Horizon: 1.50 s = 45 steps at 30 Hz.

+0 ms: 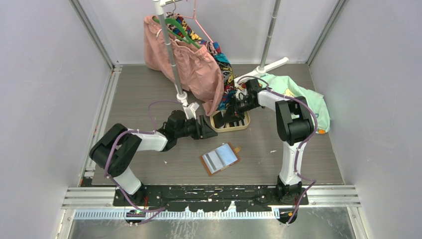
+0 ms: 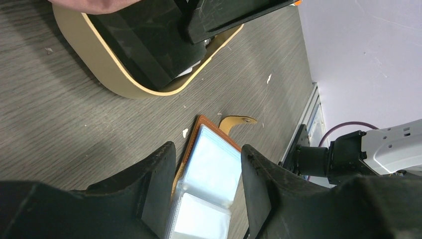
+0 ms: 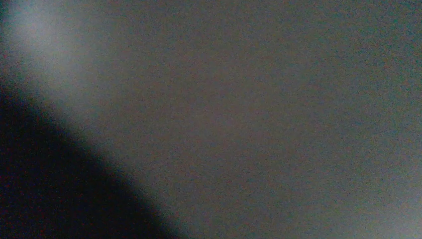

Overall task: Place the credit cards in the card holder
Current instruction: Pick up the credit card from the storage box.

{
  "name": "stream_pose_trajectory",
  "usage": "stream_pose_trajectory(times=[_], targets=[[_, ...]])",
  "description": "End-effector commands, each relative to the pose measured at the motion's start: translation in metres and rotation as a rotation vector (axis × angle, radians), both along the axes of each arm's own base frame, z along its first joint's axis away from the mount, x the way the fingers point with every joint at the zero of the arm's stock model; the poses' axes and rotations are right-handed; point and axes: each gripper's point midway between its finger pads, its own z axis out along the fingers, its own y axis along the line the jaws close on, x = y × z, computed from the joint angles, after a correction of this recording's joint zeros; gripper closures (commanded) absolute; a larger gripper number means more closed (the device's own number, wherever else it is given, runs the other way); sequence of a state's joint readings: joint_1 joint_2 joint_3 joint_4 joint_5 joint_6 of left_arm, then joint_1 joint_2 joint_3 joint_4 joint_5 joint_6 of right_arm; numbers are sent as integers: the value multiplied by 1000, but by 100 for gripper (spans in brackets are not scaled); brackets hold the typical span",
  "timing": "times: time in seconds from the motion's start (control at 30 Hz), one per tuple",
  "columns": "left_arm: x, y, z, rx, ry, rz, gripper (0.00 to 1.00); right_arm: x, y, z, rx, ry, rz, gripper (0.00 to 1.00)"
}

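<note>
The card holder [image 1: 220, 158] lies open on the table, clear pockets up and its snap tab [image 2: 236, 121] sticking out; in the left wrist view the holder [image 2: 214, 164] shows between my fingers, farther off. Dark credit cards [image 2: 142, 45] lie stacked in the rounded rectangular beige tray [image 1: 242, 127]. My left gripper [image 1: 206, 127] hovers open and holds nothing, just left of the tray [image 2: 109, 82]. My right gripper [image 1: 233, 115] reaches down into the tray from the right, and its black finger [image 2: 234, 17] rests over the cards. The right wrist view is a dark grey blur.
A pink garment [image 1: 184, 59] and a colourful cloth [image 1: 225, 72] hang from a rack behind the tray, with the rack's white foot [image 1: 189, 107] beside my left gripper. A mint green cloth [image 1: 298, 94] lies at the right. Grey walls close in both sides.
</note>
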<state>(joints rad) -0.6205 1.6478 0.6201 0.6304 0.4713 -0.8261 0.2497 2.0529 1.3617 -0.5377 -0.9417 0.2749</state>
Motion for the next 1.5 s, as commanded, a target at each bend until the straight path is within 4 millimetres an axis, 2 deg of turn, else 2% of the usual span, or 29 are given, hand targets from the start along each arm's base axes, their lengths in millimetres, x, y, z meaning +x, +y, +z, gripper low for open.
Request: stream_pose_trajectory(times=[0.0, 0.13, 0.23, 0.4, 0.7, 0.83, 1.07, 1.3, 1.47], targets=[[12, -5, 13, -20, -59, -2, 48, 4, 15, 14, 91, 3, -16, 71], [12, -5, 11, -18, -58, 0, 48, 5, 18, 10, 85, 5, -31, 65], [14, -6, 10, -15, -57, 1, 48, 6, 21, 9, 100, 14, -41, 64], [22, 1, 4, 17, -61, 34, 49, 9, 26, 20, 159, -4, -53, 74], [49, 24, 1, 146, -102, 115, 48, 12, 27, 26, 175, -22, -63, 84], [55, 25, -1, 184, -109, 117, 48, 11, 21, 22, 107, -42, -46, 88], [65, 23, -9, 220, -105, 119, 48, 10, 18, 24, 85, -57, -40, 91], [71, 19, -15, 231, -90, 108, 48, 9, 24, 20, 105, -31, -38, 87], [71, 14, -17, 222, -78, 94, 51, 11, 31, 27, 162, -24, -40, 81]])
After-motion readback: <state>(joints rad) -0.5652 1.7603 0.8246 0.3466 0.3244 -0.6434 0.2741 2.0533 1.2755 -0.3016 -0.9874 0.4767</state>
